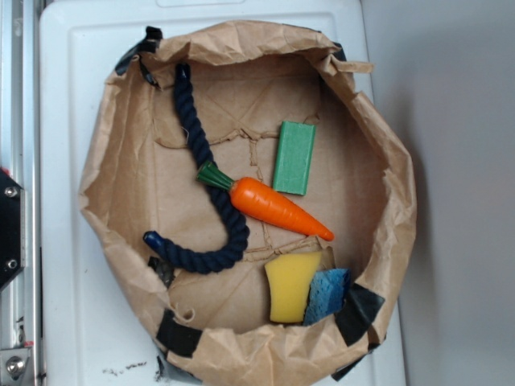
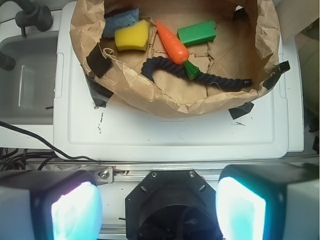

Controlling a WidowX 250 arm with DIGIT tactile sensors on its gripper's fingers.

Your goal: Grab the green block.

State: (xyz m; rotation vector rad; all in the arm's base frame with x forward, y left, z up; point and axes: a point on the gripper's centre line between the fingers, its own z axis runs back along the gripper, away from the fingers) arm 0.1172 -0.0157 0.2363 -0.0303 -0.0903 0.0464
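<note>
The exterior view looks straight down into a crumpled brown paper bag [image 1: 113,193] rolled open on a white tray [image 1: 64,322]; from left to right inside it lie a dark blue rope [image 1: 211,189] curving down the left half, an orange carrot [image 1: 278,207] slanting across the middle with its green top touching the rope, the green block [image 1: 294,158] flat just above the carrot in the upper middle, and at the lower right a yellow sponge [image 1: 291,285] touching a blue sponge [image 1: 327,296]; no gripper appears in this view. The wrist view shows the same bag from the other side, at the top of the frame, with the green block [image 2: 197,33] at upper centre right of the carrot [image 2: 173,43]; only this view shows the gripper [image 2: 159,207], its two fingers [image 2: 75,210] glowing pale cyan at the lower left and lower right corners, spread wide apart, holding nothing and well away from the bag; the fingers are cut off by the bottom edge, and a grey bin [image 2: 25,85] at the left is partly out of frame.
</note>
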